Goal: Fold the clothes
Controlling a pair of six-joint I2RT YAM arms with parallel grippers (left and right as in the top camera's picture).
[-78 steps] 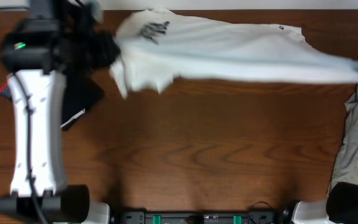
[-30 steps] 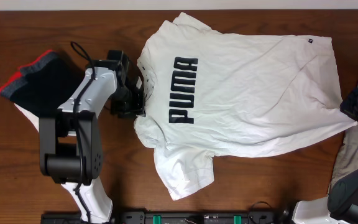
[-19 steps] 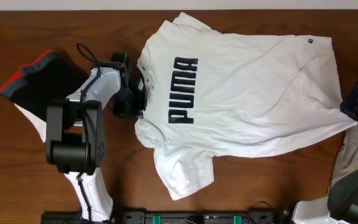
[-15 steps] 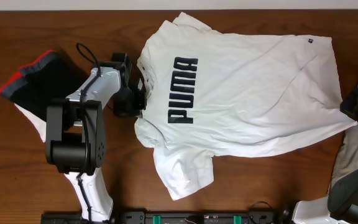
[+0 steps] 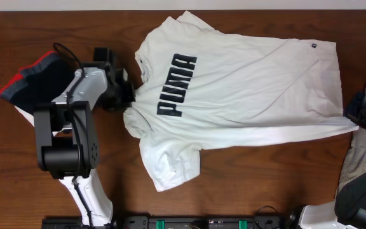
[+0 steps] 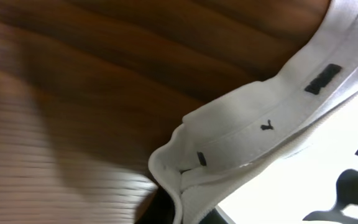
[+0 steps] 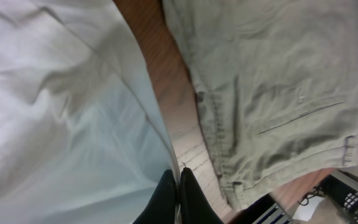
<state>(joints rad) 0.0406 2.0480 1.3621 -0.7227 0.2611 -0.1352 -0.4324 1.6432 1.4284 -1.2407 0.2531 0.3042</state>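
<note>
1. The wooden table (image 5: 234, 191) carries one garment laid out whole, with spare clothing at both ends.
2. The white T-shirt (image 5: 253, 89) lies face up across the table's upper half, with its collar at 9 o'clock, its hem at 3 o'clock and one sleeve trailing toward 6 o'clock. In the last half second it has slid toward 9 o'clock and its lower edge has drawn straighter. This looks like the end of the flattening, with no fold begun yet.
3. Grey trousers (image 5: 361, 159) at 3 o'clock and a dark garment with red trim (image 5: 37, 79) at 9 o'clock have not moved.
4. The left gripper (image 5: 126, 98) has shifted toward 9 o'clock with the shirt. The wrist view shows the ribbed collar (image 6: 260, 118) bunched and clenched between its fingers.
5. The right gripper (image 7: 176, 178) sits at the hem corner, its fingers pressed together on the shirt's edge, just beside the trousers.
6. The black lettering (image 5: 175, 86) now slants, tipped toward 1 o'clock.
7. The small dark tag (image 5: 314, 45) stays near the hem at 2 o'clock.
</note>
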